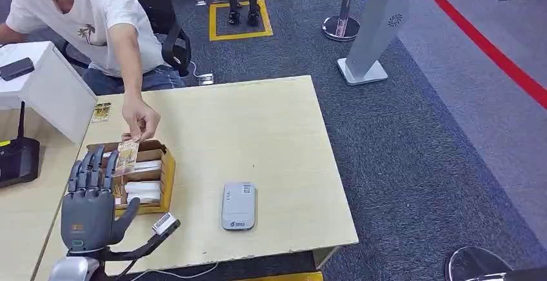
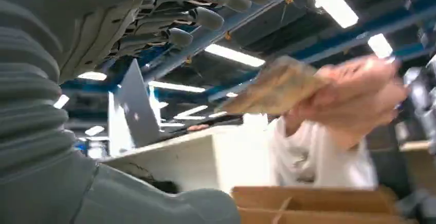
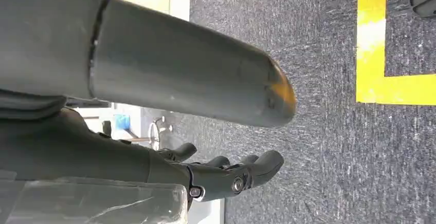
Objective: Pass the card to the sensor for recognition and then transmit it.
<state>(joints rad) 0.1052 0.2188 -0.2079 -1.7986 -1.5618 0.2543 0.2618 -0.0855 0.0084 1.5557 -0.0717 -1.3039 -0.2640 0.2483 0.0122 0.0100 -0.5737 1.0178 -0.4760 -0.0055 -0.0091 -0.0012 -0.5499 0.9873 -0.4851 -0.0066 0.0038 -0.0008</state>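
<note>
Card sits pinched in a person's hand just above the far end of the cardboard box, which stands on the pale wooden table with white packs in its compartments. The robot's left hand is raised beside the box's near-left corner, palm away from the head camera, fingers spread apart and pointing up, thumb out to the side, holding nothing; the card stands just beside its fingertips, and whether they touch cannot be told. In the left wrist view the same card appears blurred in the person's hand, apart from the robot's fingers. A grey sensor lies flat on the table to the right of the box, well apart from the card. The robot's left wrist camera on a stalk juts up near the table's front edge. The right hand hangs over dark carpet near a yellow floor marking, its fingers loosely curled around nothing.
</note>
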